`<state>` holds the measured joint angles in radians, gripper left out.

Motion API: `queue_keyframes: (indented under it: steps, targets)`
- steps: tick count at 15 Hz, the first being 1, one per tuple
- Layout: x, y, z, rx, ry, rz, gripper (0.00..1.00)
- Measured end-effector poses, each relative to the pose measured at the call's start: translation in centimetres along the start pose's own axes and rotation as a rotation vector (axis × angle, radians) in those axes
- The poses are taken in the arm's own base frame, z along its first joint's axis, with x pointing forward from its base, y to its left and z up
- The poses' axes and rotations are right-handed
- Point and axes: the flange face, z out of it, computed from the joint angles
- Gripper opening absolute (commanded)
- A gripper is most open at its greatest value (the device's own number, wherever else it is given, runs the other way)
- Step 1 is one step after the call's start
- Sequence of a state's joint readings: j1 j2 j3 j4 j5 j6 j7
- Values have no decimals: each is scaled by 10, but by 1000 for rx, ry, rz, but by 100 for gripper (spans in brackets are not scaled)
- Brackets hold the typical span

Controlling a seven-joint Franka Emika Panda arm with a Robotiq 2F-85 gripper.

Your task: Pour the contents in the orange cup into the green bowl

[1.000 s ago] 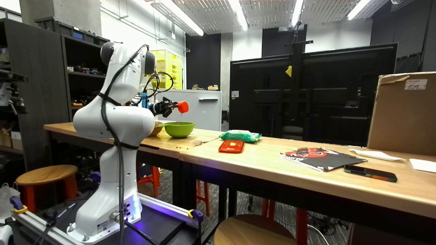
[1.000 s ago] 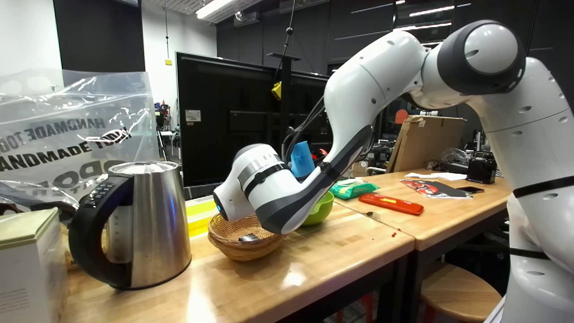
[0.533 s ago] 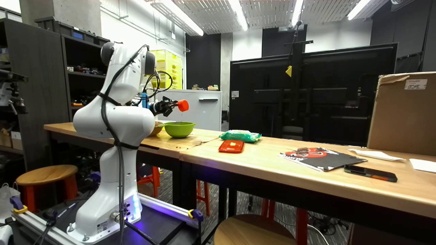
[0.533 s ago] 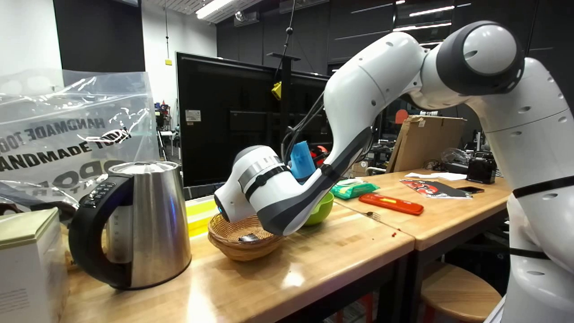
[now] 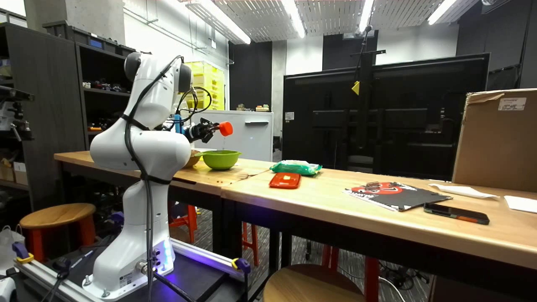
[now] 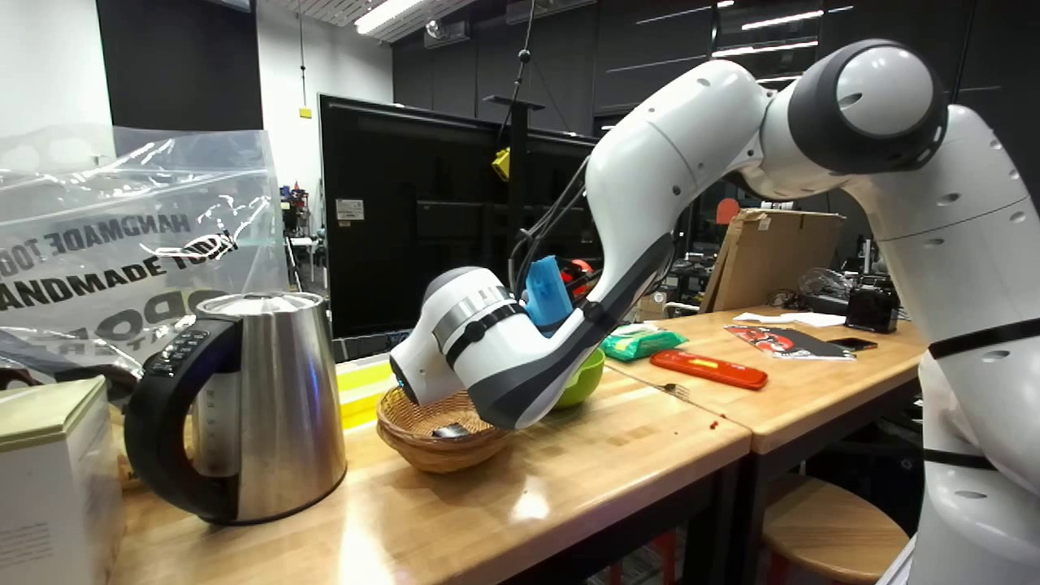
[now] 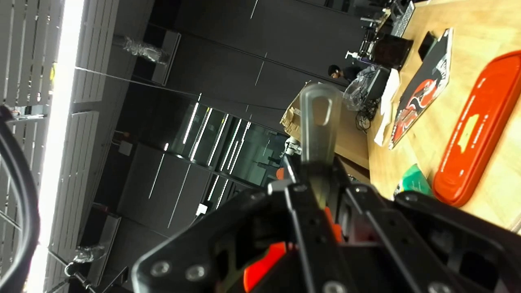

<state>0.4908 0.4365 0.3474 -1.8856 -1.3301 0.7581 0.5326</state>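
Note:
The orange cup is held in the air above the green bowl. My gripper is shut on its grey handle, which sticks up between the fingertips in the wrist view. There, parts of the orange cup show behind the black fingers. The cup looks tipped over; its inside is hidden. In an exterior view, a bit of the orange cup shows behind the arm, and the green bowl is partly covered by the arm. The bowl's inside is not visible.
A wicker basket stands beside the bowl, under my wrist. A steel kettle stands farther along. A red case, green packet and fork lie near the bowl. Small red bits lie by the table edge.
The cup has risen slightly over the bowl, still in my gripper. Small bits or drops fell below the cup in the earlier frames; none shows below it now. The bowl has not moved.

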Motion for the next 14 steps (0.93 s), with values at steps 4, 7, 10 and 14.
queue_keyframes:
  steps: [4, 7, 10, 14]
  targets:
    - [0, -2, 1, -8, -8, -4, 4]
    - [0, -2, 2, -14, -15, -4, 4]
    - [1, -2, 5, -29, -18, 3, 4]
    - [3, -3, 8, -53, -19, 14, 4]
